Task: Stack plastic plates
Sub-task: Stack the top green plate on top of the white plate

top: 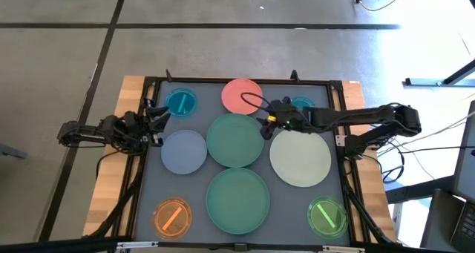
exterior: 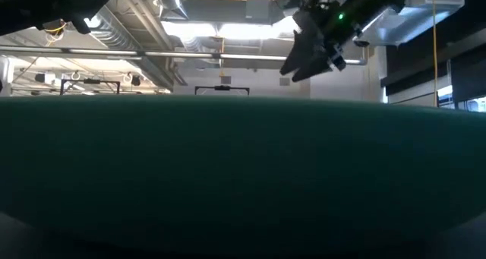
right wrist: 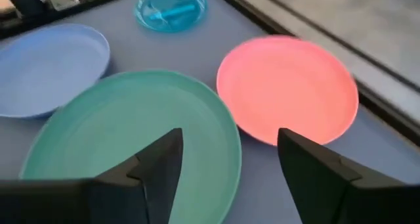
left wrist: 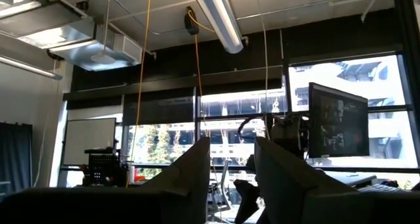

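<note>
Plates lie spread over the grey surface (top: 194, 180) as the right claw (top: 269, 122) hangs above the gap between the pink plate (top: 242, 96) and the upper green plate (top: 234, 139), its two dark fingers (right wrist: 156, 166) set apart with nothing between them. Seen from that arm's wrist, the pink plate (right wrist: 287, 86) sits just beside the green plate (right wrist: 134, 137), with the grey-blue plate (right wrist: 49, 65) and a small teal plate (right wrist: 170, 9) beyond. From above, the grey-blue plate (top: 184, 150) lies next to the upper green one on its left side, the cream-white plate (top: 300, 158) on its right, and a second green plate (top: 237, 199) below it near the front edge. A small orange plate (top: 172, 217) occupies the front left corner, a lime green one (top: 327, 217) the front right, and a teal one (top: 181, 102) the far left; another small teal plate (top: 302, 103) is partly hidden under the right arm. The left claw (top: 157, 125) waits at the left rim of the surface beside the grey-blue plate, its fingers (left wrist: 184, 181) parted and empty. None of the plates is stacked.
</note>
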Robot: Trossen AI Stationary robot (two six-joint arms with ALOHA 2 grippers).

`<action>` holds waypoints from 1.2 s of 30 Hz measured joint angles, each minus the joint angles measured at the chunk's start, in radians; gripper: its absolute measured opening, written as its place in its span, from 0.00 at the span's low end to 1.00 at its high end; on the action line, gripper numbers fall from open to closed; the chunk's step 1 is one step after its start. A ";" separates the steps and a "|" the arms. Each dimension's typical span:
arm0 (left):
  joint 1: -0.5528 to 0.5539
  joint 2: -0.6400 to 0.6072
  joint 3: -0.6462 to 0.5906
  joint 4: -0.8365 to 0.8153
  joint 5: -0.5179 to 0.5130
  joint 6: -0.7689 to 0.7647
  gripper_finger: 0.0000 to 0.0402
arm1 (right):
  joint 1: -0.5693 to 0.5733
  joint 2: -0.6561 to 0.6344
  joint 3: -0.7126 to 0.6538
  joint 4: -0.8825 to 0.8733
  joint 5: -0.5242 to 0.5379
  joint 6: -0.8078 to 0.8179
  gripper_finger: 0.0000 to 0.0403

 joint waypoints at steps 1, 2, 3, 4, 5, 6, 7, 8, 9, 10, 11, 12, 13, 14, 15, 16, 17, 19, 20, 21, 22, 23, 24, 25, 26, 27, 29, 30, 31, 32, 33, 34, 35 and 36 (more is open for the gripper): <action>0.000 0.000 0.000 0.000 0.000 0.000 0.28 | -0.017 0.008 0.000 0.000 -0.024 0.004 0.60; 0.000 0.000 0.000 0.000 0.000 0.000 0.28 | -0.037 0.018 0.000 0.001 -0.056 0.019 0.60; 0.000 0.000 0.000 0.000 0.000 0.000 0.28 | -0.057 0.028 0.000 0.001 -0.087 0.033 0.60; 0.000 0.000 0.000 0.000 0.000 0.000 0.28 | -0.077 0.039 0.000 0.002 -0.121 0.048 0.60; 0.000 0.000 0.000 0.000 0.000 0.001 0.28 | -0.095 0.049 0.000 0.006 -0.154 0.053 0.60; 0.000 0.000 0.000 0.000 0.000 0.004 0.28 | -0.111 0.059 0.000 0.010 -0.179 0.054 0.60; 0.000 0.000 0.000 0.000 0.000 0.007 0.28 | -0.126 0.070 0.000 0.014 -0.204 0.054 0.60; 0.000 0.000 0.000 0.000 -0.002 0.007 0.28 | -0.142 0.080 0.000 0.020 -0.225 0.055 0.60; 0.000 0.000 0.000 0.001 -0.005 0.009 0.28 | -0.157 0.092 0.000 0.024 -0.249 0.056 0.60; 0.000 0.000 0.000 0.001 -0.009 0.009 0.28 | -0.169 0.107 0.000 0.029 -0.274 0.057 0.60; 0.000 0.000 0.000 0.001 -0.013 0.009 0.28 | -0.181 0.120 0.000 0.032 -0.294 0.060 0.60; 0.000 0.000 0.000 0.001 -0.019 0.009 0.28 | -0.193 0.137 0.003 0.024 -0.310 0.060 0.60; 0.000 0.000 0.000 0.002 -0.021 0.009 0.28 | -0.201 0.156 0.008 0.019 -0.316 0.060 0.60; 0.000 0.000 0.000 0.002 -0.022 0.010 0.28 | -0.205 0.175 0.015 0.022 -0.319 0.060 0.60; 0.000 0.000 0.000 0.004 -0.022 0.010 0.28 | -0.208 0.195 0.022 0.024 -0.319 0.060 0.60; 0.000 0.000 0.000 0.006 -0.022 0.010 0.28 | -0.210 0.215 0.032 0.020 -0.321 0.059 0.60; 0.000 0.000 0.000 0.006 -0.022 0.010 0.28 | -0.210 0.234 0.042 0.019 -0.333 0.058 0.60; 0.000 0.000 0.000 0.006 -0.022 0.010 0.28 | -0.207 0.272 0.058 0.007 -0.360 0.056 0.60; 0.000 0.000 0.000 0.006 -0.022 0.010 0.28 | -0.207 0.289 0.065 -0.003 -0.372 0.056 0.60; 0.000 0.000 0.000 0.005 -0.022 0.010 0.28 | -0.207 0.303 0.068 -0.011 -0.383 0.056 0.60; 0.000 0.000 0.000 0.006 -0.022 0.009 0.28 | -0.206 0.315 0.070 -0.020 -0.393 0.056 0.60; 0.000 0.000 0.000 0.005 -0.022 0.006 0.28 | -0.207 0.324 0.070 -0.024 -0.399 0.056 0.60; 0.000 0.000 0.000 0.006 -0.022 0.004 0.28 | -0.207 0.331 0.071 -0.026 -0.398 0.056 0.60; 0.000 0.000 0.000 0.006 -0.022 0.002 0.28 | -0.208 0.336 0.071 -0.029 -0.398 0.056 0.60; 0.000 0.000 0.000 0.006 -0.022 0.002 0.28 | -0.208 0.341 0.071 -0.030 -0.398 0.056 0.60; 0.000 0.000 0.000 0.006 -0.022 0.003 0.28 | -0.208 0.344 0.071 -0.030 -0.399 0.056 0.60; 0.000 0.000 0.000 0.006 -0.022 0.002 0.28 | -0.208 0.352 0.071 -0.029 -0.405 0.056 0.60; 0.000 0.000 0.000 0.006 -0.022 0.003 0.28 | -0.207 0.356 0.071 -0.027 -0.405 0.056 0.60; 0.000 0.000 0.000 0.006 -0.022 0.002 0.28 | -0.207 0.360 0.071 -0.027 -0.406 0.056 0.60; 0.000 0.000 0.000 0.006 -0.022 0.002 0.28 | -0.207 0.365 0.071 -0.027 -0.406 0.055 0.60; 0.000 0.000 0.000 0.007 -0.022 0.002 0.28 | -0.207 0.371 0.071 -0.026 -0.406 0.055 0.60; 0.000 0.000 0.000 0.007 -0.022 0.002 0.28 | -0.207 0.377 0.071 -0.025 -0.406 0.055 0.60; 0.000 0.000 0.000 0.008 -0.022 0.002 0.28 | -0.207 0.383 0.071 -0.026 -0.406 0.055 0.60; 0.000 0.000 0.000 0.008 -0.022 0.002 0.28 | -0.207 0.390 0.071 -0.025 -0.406 0.052 0.60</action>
